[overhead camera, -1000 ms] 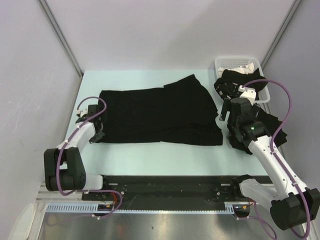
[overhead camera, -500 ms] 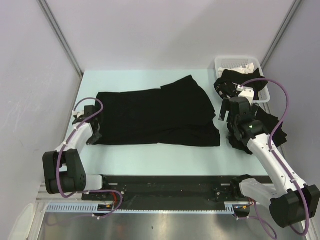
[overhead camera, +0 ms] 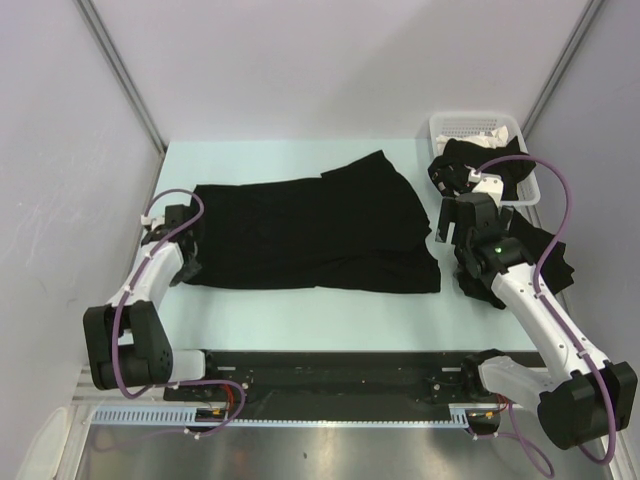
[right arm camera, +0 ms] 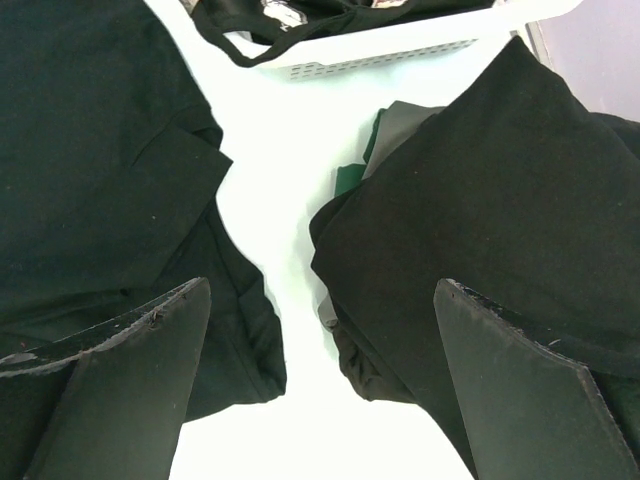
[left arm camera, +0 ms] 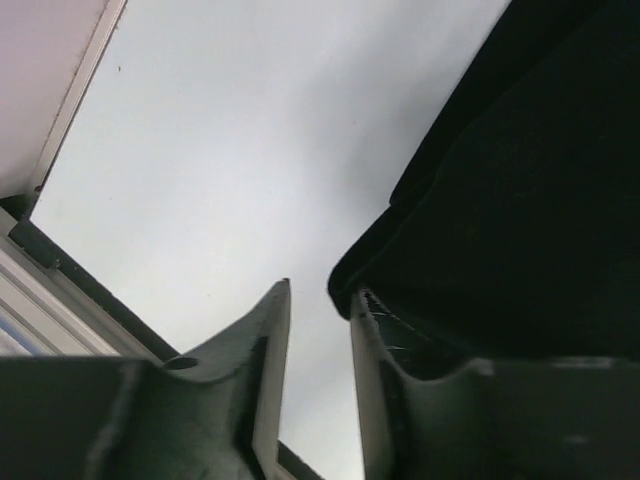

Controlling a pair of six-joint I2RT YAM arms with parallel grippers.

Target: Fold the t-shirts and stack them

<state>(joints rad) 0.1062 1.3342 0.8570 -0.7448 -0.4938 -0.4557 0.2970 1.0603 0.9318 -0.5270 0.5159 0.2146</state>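
Observation:
A black t-shirt (overhead camera: 310, 235) lies spread flat across the middle of the table. My left gripper (overhead camera: 186, 266) sits at its near-left corner. In the left wrist view the left gripper (left arm camera: 320, 292) is narrowly open with only bare table between its fingers, and the shirt's edge (left arm camera: 500, 200) lies against the right fingertip. My right gripper (overhead camera: 447, 228) hovers wide open and empty over the gap between the spread shirt (right arm camera: 90, 150) and a folded black pile (right arm camera: 480, 220). That pile also shows at the right in the top view (overhead camera: 540, 255).
A white slotted basket (overhead camera: 480, 130) stands at the far right with black cloth (overhead camera: 490, 165) hanging over its near rim; it also shows in the right wrist view (right arm camera: 400, 45). Grey walls close in the left and right sides.
My left gripper has shifted slightly left and the shirt's left edge has moved left with it. My right gripper has barely moved.

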